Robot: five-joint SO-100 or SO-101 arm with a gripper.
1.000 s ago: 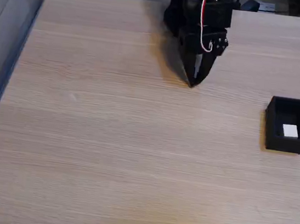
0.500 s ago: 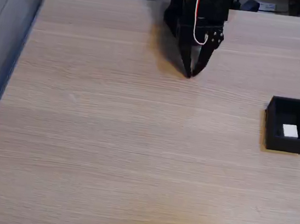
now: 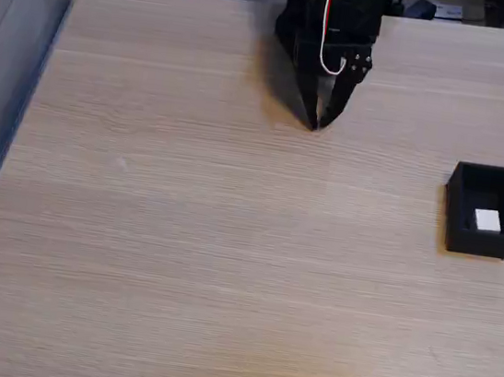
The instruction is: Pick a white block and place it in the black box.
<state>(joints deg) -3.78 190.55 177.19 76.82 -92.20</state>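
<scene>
white block [image 3: 487,219]: small cube, inside box | black box [image 3: 478,242]: open-topped, upright, table's right side

white block [image 3: 487,219], matte black box [image 3: 478,241], pale wood-grain table [image 3: 226,241]

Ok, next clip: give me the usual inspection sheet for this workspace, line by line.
Surface: light wood-grain table, no spills or marks that stand out.
Job's things: white block lies inside the black box near the right edge of the fixed view.
Clutter: nothing seen on the table.
End effector: end effector at top centre, tips together pointing down at the table, holding nothing, well apart from the box.
Cables: red and white wires loop along the arm's front, clear of the fingers.
Surroundings: grey panel along the left edge; unclear items behind the far edge.
</scene>
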